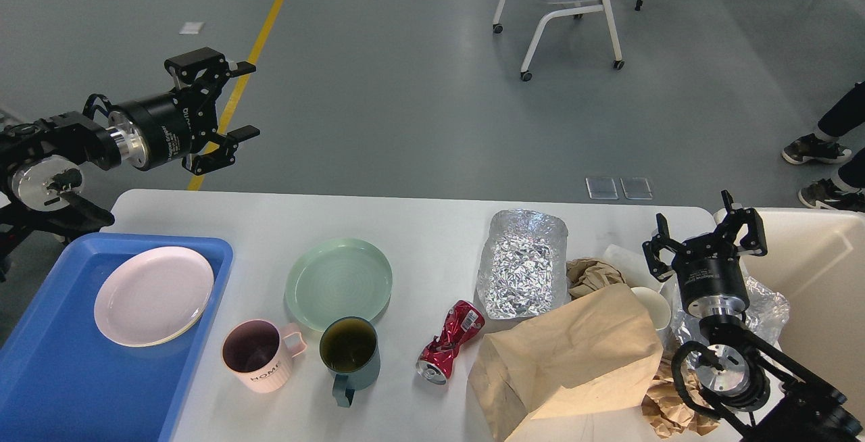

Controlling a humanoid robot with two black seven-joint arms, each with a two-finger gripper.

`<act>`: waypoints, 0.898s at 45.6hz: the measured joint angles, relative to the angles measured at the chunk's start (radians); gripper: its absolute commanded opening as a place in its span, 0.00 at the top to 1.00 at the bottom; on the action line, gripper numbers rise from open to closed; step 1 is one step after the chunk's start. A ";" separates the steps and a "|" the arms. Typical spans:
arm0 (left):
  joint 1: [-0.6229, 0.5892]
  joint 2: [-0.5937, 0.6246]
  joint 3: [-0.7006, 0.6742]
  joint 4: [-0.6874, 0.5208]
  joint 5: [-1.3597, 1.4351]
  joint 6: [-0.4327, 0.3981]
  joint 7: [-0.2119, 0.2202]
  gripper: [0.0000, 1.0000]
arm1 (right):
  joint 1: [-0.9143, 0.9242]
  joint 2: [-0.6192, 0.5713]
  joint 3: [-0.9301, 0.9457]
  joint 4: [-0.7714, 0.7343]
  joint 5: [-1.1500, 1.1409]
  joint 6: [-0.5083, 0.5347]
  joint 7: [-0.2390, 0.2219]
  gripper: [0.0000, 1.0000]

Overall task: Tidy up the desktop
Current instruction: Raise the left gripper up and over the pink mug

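Observation:
The white desktop (419, 226) holds a green plate (338, 283), a pink mug (260, 355), a dark teal mug (351, 354), a crushed red can (449, 342), a foil tray (524, 263), a brown paper bag (571, 357) and crumpled paper (593, 273). A pink plate (153, 295) lies in the blue tray (61, 374) at the left. My left gripper (233, 101) is open and empty, raised above the table's far left corner, pointing right. My right gripper (706, 236) is open and empty, above a white cup (654, 307) and clear plastic (770, 307).
A beige bin (821, 273) stands at the right edge of the table. A chair (567, 3) and a person's feet (814, 151) are on the floor beyond. A yellow line (250, 63) runs across the floor.

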 measured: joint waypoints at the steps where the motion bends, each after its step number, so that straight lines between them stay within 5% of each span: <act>1: -0.044 0.000 0.063 0.001 0.000 -0.001 0.000 0.04 | 0.000 0.000 0.000 0.000 0.000 0.000 0.000 0.00; 16: -0.461 -0.148 0.691 -0.013 0.001 -0.028 -0.023 0.04 | 0.000 0.000 0.000 0.000 0.000 0.000 0.000 0.00; 30: -0.794 -0.254 0.993 -0.143 0.003 -0.299 -0.021 0.04 | 0.000 0.000 0.000 0.000 0.000 0.000 0.000 0.00; 41: -1.097 -0.362 1.149 -0.394 -0.001 -0.360 -0.032 0.04 | 0.000 0.000 0.000 0.000 0.000 0.000 0.000 0.00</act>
